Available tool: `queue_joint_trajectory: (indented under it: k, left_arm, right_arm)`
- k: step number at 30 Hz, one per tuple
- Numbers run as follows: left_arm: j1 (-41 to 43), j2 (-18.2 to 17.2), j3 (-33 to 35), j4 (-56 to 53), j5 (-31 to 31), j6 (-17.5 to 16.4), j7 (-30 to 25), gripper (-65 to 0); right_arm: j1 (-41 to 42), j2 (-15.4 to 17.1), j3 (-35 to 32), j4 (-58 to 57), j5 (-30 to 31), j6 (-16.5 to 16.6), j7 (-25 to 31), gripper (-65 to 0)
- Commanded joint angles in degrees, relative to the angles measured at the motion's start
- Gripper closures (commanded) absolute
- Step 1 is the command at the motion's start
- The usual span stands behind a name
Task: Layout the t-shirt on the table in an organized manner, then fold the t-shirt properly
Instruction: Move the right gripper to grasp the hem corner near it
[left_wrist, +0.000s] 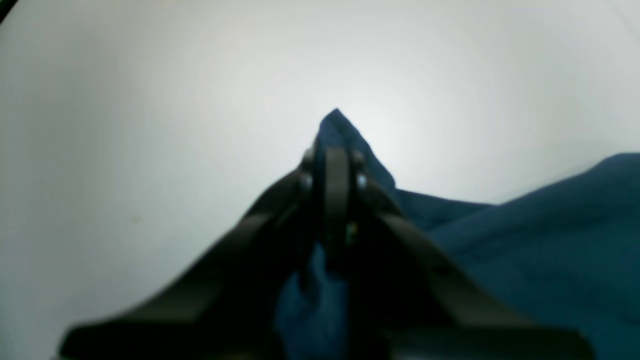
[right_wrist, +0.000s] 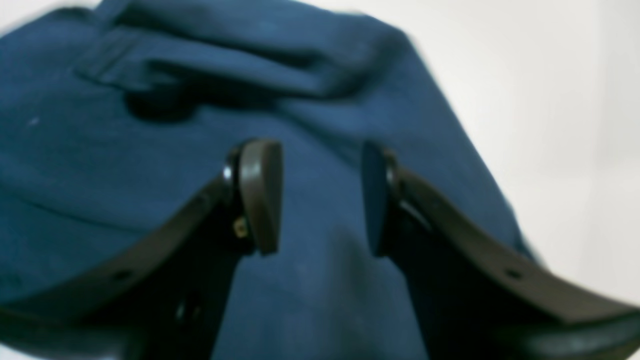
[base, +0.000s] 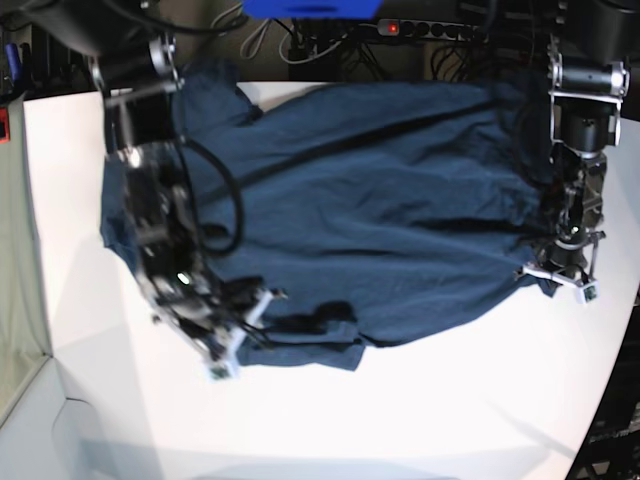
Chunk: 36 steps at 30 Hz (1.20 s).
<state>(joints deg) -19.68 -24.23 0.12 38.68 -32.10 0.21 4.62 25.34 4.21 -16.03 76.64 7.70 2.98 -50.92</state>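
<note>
T-shirt (base: 370, 200), dark navy, lies spread across the upper half of the white counter (base: 420, 420), reaching from about 9 o'clock to 3 o'clock in the base view, with its far edge at 12 o'clock near the counter's back rim. Cloth mostly flat but creased; long diagonal wrinkles run across the body, and a bunched, folded-over bit sits at the lower edge toward 7 o'clock. Left wrist view: the left gripper (left_wrist: 336, 150) has its fingers (left_wrist: 336, 200) pressed together on a peak of blue fabric, a pointed tuft standing out above the tips at 12 o'clock and more cloth hanging below them; the rest of the shirt (left_wrist: 550, 240) trails off to 4 o'clock over bare counter (left_wrist: 150, 125). In the base view this gripper (base: 562, 270) sits at the shirt's 3 o'clock edge. Right wrist view, blurred: the right gripper (right_wrist: 320, 200) hangs over the shirt (right_wrist: 125, 160) with fingers (right_wrist: 260, 195) parted, plain fabric visible in the gap and nothing caught between them; a folded hem or sleeve band lies at 11 o'clock, white counter (right_wrist: 575, 125) at 2 o'clock. Base view places that gripper (base: 235, 335) at the shirt's 7 o'clock corner, beside the bunched fold. Dark cables and a power strip (base: 430, 28) behind the counter at 12 o'clock.
</note>
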Motion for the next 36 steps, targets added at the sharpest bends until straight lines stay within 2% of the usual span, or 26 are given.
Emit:
queue_joint_trajectory:
  k: [1, 5, 8, 12, 16, 22, 31, 33, 36]
  left_arm:
    - [-0.3, -0.9, -0.2, 0.6, -0.2, 0.2, 0.7, -0.3]
    - [1.4, -0.8, -0.2, 0.6, -0.2, 0.1, 0.7, -0.3]
    - [2.3, -0.8, -0.2, 0.6, -0.2, 0.0, 0.7, -0.3]
    - [3.6, -0.9, -0.2, 0.6, -0.2, 0.0, 0.7, -0.3]
    - [4.3, -1.0, -0.2, 0.6, -0.2, 0.0, 0.7, -0.3]
    - [4.9, -1.0, -0.2, 0.3, -0.1, 0.0, 0.7, -0.3]
    - [5.5, -1.0, -0.2, 0.5, 0.2, 0.0, 0.5, -0.2]
    - [5.6, -1.3, -0.2, 0.6, 0.2, 0.0, 0.5, -0.2]
    - [5.6, -1.5, -0.1, 0.6, 0.1, 0.0, 0.5, -0.2]
  right_arm:
    - [3.7, -0.6, -1.3, -2.3, -0.7, -0.1, 2.6, -27.0]
    - [10.3, -2.4, -5.7, -15.0, -0.7, -0.1, 8.8, -29.0]
    - [13.7, -4.0, -6.3, -23.7, -0.8, -0.2, 15.3, -37.3]
    - [16.0, -4.0, -6.3, -32.4, -0.8, -0.2, 24.5, -47.7]
    - [16.6, -2.3, -6.3, -34.9, -0.8, -0.3, 30.7, -51.2]
    - [16.6, -0.4, -6.1, -36.1, -0.9, -0.5, 34.6, -51.2]
    - [16.6, 0.1, -6.0, -50.9, -0.9, -0.5, 44.5, -50.7]
    - [16.5, 0.1, -6.3, -51.2, -0.9, -0.5, 44.8, -47.5]
    - [16.3, 0.4, -6.3, -51.3, -0.9, -0.5, 44.6, -34.1]
